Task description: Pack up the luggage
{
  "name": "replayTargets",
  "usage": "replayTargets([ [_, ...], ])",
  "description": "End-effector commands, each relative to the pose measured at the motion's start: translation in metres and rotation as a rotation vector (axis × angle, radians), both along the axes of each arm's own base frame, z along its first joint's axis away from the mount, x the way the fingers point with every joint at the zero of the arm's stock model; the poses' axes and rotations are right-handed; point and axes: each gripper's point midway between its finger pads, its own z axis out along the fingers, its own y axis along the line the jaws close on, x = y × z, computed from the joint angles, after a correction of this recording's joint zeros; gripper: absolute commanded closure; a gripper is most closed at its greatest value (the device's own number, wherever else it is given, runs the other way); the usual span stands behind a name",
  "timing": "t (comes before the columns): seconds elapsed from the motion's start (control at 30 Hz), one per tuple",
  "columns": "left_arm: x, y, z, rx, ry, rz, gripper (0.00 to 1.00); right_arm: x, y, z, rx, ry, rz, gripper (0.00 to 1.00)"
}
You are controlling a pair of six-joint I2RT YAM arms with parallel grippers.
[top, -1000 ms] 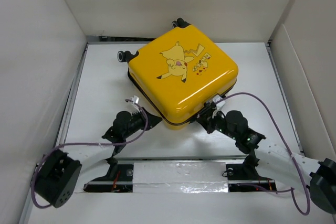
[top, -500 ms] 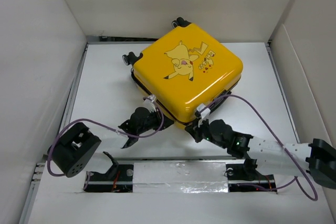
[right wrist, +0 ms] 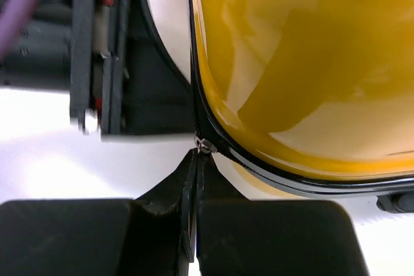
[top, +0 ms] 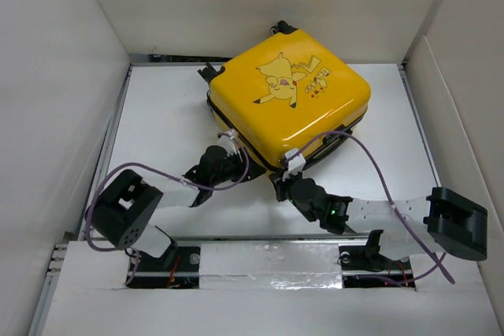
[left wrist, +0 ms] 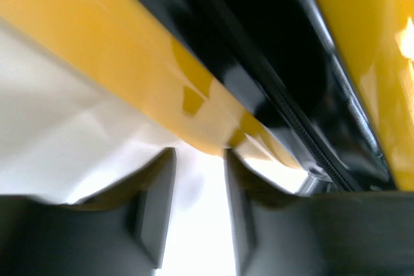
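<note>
The luggage (top: 291, 108) is a yellow hard-shell suitcase with a Pikachu cartoon on top. It lies flat and closed at the back of the white table, one corner pointing at me. My right gripper (top: 278, 181) sits at that near corner. In the right wrist view it (right wrist: 196, 154) is shut, pinching the metal zipper pull (right wrist: 206, 145) on the black zipper seam under the yellow shell (right wrist: 304, 63). My left gripper (top: 233, 156) is against the suitcase's front-left edge. In the left wrist view it (left wrist: 198, 154) is open and holds nothing, just below the yellow lower shell (left wrist: 116, 50).
White walls close in the table on the left (top: 55, 116), at the back and on the right (top: 457, 116). The suitcase's black wheels (top: 283, 27) point to the back wall. Purple cables (top: 378, 171) loop over both arms. The left arm's black wrist (right wrist: 103, 63) lies close beside my right fingers.
The suitcase has slid toward the back right and turned. Both grippers have moved closer together. The left gripper has gone from shut to open.
</note>
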Motion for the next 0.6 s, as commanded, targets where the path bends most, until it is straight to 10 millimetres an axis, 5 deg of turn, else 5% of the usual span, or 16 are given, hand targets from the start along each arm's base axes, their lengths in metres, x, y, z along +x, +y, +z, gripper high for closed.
replayTargets([
  [0.0,0.051,0.020,0.098,-0.133,-0.296,0.122,0.56,-0.033,0.040,0.046,0.193,-0.002,0.165,1.00],
  [0.07,0.062,0.057,0.092,-0.090,-0.292,0.239,0.36,-0.034,0.030,0.039,0.172,0.001,0.150,1.00],
  [0.1,0.063,0.069,0.108,-0.122,-0.317,0.287,0.32,-0.034,0.027,0.042,0.185,-0.005,0.144,1.00],
  [0.23,0.084,0.120,0.137,-0.194,-0.341,0.488,0.20,-0.039,0.021,0.037,0.192,0.000,0.160,1.00],
  [0.37,0.129,0.168,0.180,-0.250,-0.387,0.678,0.07,-0.042,0.027,0.034,0.177,0.006,0.193,1.00],
  [0.57,0.196,0.186,0.179,-0.331,-0.301,0.689,0.01,-0.043,0.033,0.030,0.165,0.010,0.213,1.00],
])
